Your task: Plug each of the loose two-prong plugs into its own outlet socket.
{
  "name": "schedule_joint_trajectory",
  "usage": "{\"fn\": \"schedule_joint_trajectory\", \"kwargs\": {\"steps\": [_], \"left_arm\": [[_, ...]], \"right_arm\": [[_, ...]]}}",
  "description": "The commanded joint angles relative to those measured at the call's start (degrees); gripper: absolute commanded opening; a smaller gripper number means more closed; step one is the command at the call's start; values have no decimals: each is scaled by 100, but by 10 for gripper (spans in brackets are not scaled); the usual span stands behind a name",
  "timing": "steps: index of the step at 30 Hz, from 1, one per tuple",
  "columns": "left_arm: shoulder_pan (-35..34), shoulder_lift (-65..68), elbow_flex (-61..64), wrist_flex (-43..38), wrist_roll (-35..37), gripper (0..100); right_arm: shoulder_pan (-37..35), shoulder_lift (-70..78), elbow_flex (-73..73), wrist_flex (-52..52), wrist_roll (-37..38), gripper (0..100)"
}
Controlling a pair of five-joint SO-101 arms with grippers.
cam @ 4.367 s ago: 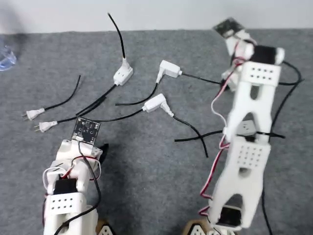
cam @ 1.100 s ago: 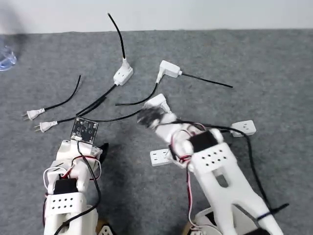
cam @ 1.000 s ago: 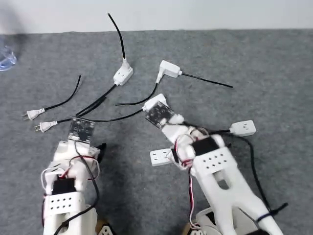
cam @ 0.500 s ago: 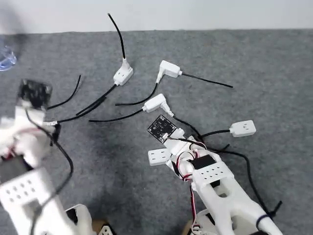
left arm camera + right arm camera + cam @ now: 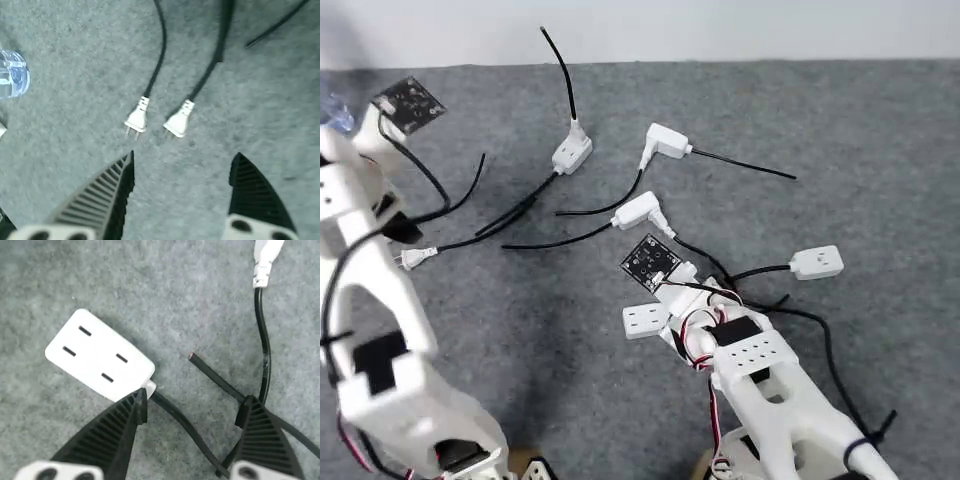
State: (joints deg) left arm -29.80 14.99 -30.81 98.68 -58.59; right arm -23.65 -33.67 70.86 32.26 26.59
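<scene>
Plugs lie side by side near the table's (image 5: 880,130) left edge: the first plug (image 5: 136,120) and the second plug (image 5: 178,124), close together but not touching, each on a thin black cord running toward the middle of the table. The left gripper (image 5: 180,195) hangs just over them with its jaws wide apart and nothing between them.

That closeness is the main hazard. I judge that jaws this wide, brought down as they stand, could catch both plugs or knock the neighbour askew. A pinch on the prongs rather than the white body would leave nothing free to enter a socket. The cords also cross others farther in, so lifting one plug might drag its neighbours.

Near the front edge, toward the middle, sits the white socket block (image 5: 97,360), slots facing up. The right gripper (image 5: 192,435) is over the cord (image 5: 175,415) leaving it, jaws apart and empty, one finger (image 5: 112,435) just beside the block's corner. Closing there would likely grip cord, not block (a light block held by its cord can swivel or slide on the grey felt when a plug is pushed in). A bare-ended cable (image 5: 215,377) lying between the jaws could get trapped too.
</scene>
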Motion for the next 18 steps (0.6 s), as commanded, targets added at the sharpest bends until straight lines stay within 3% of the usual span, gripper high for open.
{"fn": "schedule_joint_trajectory", "kwargs": {"steps": [1,12,18], "left_arm": [[-105,818,-681,193,-607,290],[-211,2119,-567,132,-1697,290],[-229,2497,-567,-712,-1820,290]], "right_arm": [[-4,-84,35,-224,70,277],[-4,-84,53,-277,70,277],[-4,-84,53,-277,70,277]]}}
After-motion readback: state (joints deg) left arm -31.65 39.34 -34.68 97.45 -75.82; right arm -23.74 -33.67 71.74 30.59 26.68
